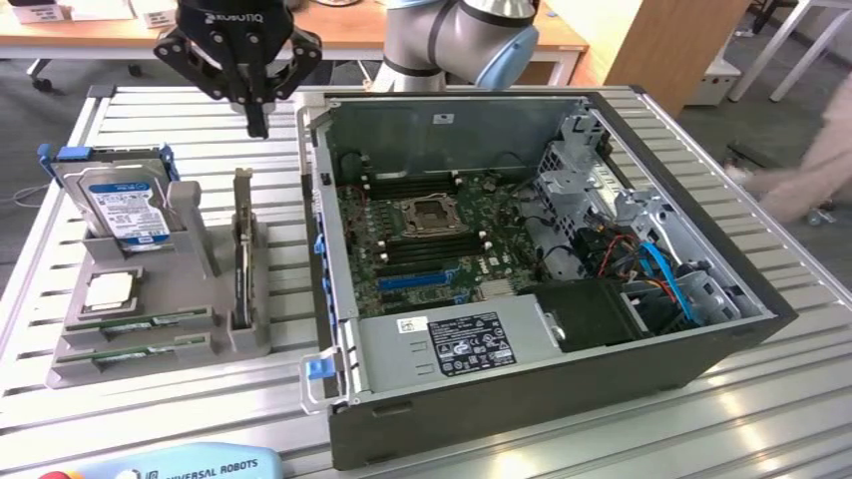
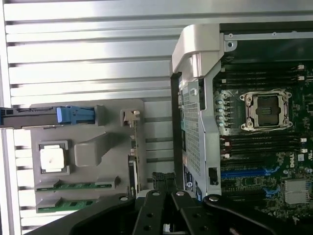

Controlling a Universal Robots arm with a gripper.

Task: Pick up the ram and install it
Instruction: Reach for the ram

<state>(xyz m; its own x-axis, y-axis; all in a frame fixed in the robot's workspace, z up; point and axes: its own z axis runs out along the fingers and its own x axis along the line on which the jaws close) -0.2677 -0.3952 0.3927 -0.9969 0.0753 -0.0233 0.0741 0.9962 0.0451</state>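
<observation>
Exterior view: my gripper (image 1: 254,126) hangs pressed together and empty, well apart from the ram (image 1: 140,324), which wants a square pinch across its thin faces.

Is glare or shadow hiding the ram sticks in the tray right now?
Exterior view: glare streaks the table slats beside the computer case, not the tray; both ram sticks sit evenly lit. Wrist view: the slats wash out bright, yet the ram sticks show green.

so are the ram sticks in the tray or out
In the tray: both ram sticks lie in its slots beside the processor; the tool, shut, holds nothing.
</observation>
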